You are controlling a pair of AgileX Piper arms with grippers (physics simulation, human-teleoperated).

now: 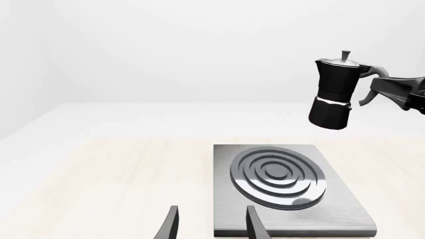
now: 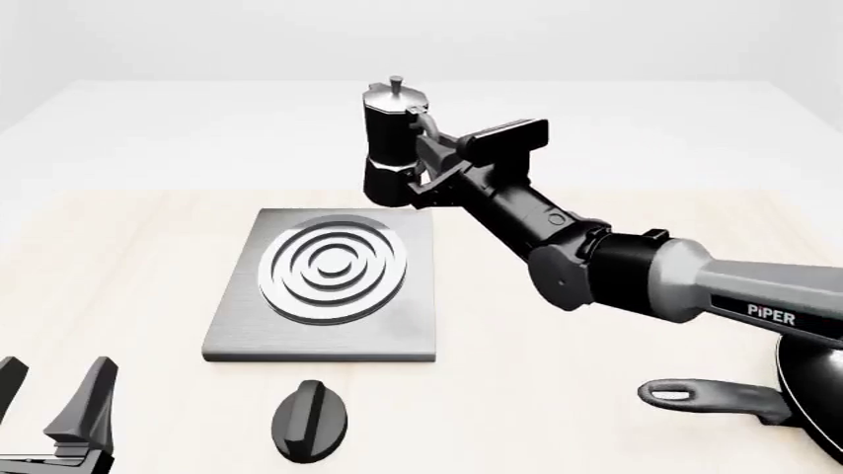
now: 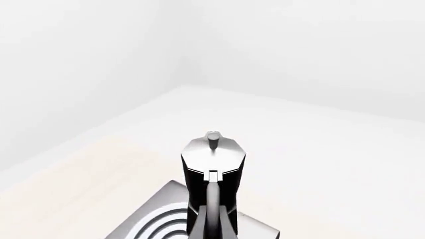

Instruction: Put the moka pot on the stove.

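The moka pot (image 2: pixel 394 138) is held aloft by its handle in the right gripper (image 2: pixel 435 170), just beyond the stove's (image 2: pixel 395 336) far right corner, and should be lowered upright onto the burner rings (image 2: pixel 332 268).

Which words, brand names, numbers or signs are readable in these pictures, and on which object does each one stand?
"PiPER" – white letters on the grey forearm link of the right arm, readable only in the front view.

No other text is visible: the moka pot, the stove, the black knob and the frying pan show no label, number or sign in any view.
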